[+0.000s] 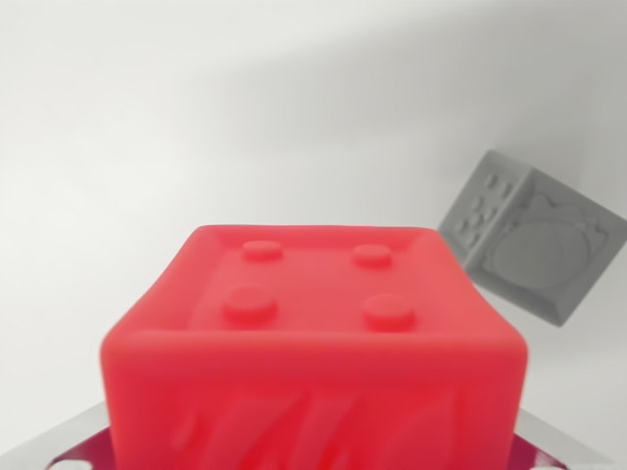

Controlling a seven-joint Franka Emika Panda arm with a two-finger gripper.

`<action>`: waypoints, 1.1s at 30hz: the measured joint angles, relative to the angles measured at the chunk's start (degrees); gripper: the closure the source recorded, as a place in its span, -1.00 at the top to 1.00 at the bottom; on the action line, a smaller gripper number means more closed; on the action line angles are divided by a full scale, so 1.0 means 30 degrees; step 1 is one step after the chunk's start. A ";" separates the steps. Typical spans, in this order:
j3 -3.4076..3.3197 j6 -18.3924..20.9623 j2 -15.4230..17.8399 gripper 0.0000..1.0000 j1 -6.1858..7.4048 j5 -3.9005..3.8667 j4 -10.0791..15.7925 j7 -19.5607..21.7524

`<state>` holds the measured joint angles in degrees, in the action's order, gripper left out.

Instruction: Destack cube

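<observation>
Only slivers of the gripper (313, 460) show along the wrist view's bottom edge, its jaws' spread hidden from sight.

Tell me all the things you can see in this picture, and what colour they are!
red cube: one, red, bottom middle of the wrist view, very close to the camera, four round studs on its top face and raised wavy shapes on its front face.
grey cube: one, grey, at the wrist view's right, farther back, shown tilted, dots on one face and a round raised picture on another.
surface: one, plain white, behind both cubes.
gripper: pale grey metal parts with a dark red strip, at the bottom corners beside the red cube; whether it grips the cube cannot be told.
</observation>
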<state>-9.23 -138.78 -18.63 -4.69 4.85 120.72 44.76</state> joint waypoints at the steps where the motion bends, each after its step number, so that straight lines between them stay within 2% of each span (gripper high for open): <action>1: 0.0023 -0.0003 -0.0010 -1.00 0.0025 -0.0012 -0.0007 -0.0078; 33: 0.0888 -0.0063 -0.0350 -1.00 0.0586 -0.0366 -0.0331 -0.2630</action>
<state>-6.57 -138.97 -19.67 -2.93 3.75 119.73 36.87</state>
